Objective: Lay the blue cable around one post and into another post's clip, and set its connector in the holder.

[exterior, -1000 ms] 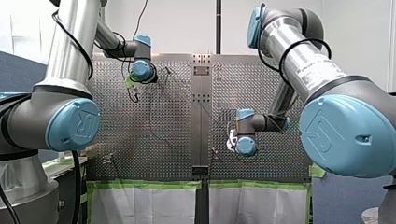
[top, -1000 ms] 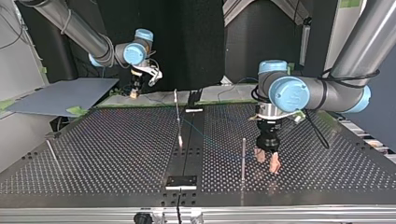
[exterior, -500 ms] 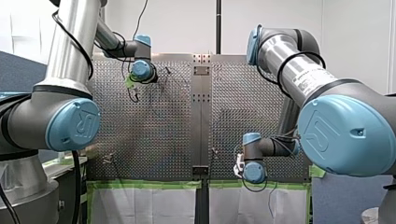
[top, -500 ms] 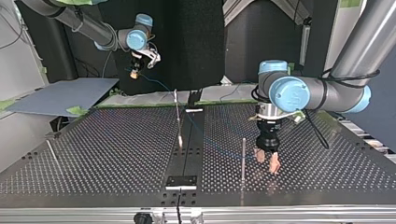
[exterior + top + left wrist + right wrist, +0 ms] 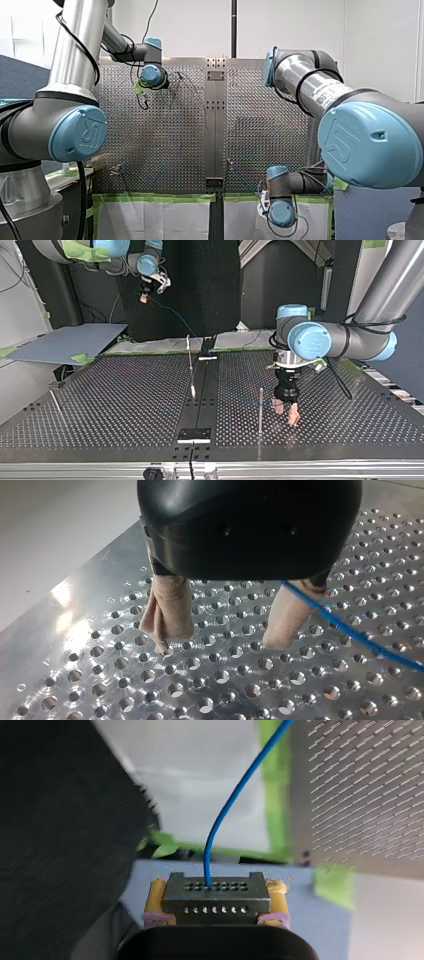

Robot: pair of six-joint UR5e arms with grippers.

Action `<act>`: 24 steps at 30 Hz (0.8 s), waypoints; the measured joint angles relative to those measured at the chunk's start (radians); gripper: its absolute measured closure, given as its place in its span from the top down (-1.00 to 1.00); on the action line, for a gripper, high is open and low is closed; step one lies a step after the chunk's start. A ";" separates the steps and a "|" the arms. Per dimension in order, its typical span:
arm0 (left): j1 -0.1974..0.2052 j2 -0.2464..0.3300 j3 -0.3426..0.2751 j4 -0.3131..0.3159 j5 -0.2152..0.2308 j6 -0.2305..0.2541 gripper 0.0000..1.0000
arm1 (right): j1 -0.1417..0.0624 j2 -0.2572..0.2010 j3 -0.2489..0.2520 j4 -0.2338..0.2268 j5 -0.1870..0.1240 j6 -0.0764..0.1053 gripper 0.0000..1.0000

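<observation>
My right gripper (image 5: 216, 896) is shut with its yellow pads on the dark grey connector (image 5: 215, 889); the blue cable (image 5: 235, 795) curves out of it. In the top view that gripper (image 5: 144, 297) hangs beyond the table's far edge, and the cable (image 5: 172, 316) runs to the table. My left gripper (image 5: 286, 413) stands open just over the plate, beside a thin upright post (image 5: 260, 407). Nothing lies between its beige-padded fingers (image 5: 167, 612); the cable (image 5: 350, 632) passes along the outside of one finger. In the front view my left gripper (image 5: 143, 100) is at the table's far left.
A second post (image 5: 190, 360) stands near the table's middle strip and a third (image 5: 55, 402) at the top view's left. A black block (image 5: 194, 434) sits on the strip near the close edge. A grey board (image 5: 65, 342) and green tape lie beyond the far edge.
My right arm has carried the connector down and away past the table's edge, drawing the cable after it. My left arm has stayed in place, open.
</observation>
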 joint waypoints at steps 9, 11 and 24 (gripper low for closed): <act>0.001 0.000 0.000 -0.002 -0.002 0.002 1.00 | -0.039 0.091 0.073 -0.090 -0.009 0.005 -1.00; 0.002 0.000 0.000 -0.001 -0.003 0.002 1.00 | -0.049 0.108 0.070 -0.107 -0.015 0.004 -1.00; 0.003 0.000 0.000 -0.001 -0.003 0.003 1.00 | -0.117 0.214 0.007 -0.214 -0.040 -0.001 -1.00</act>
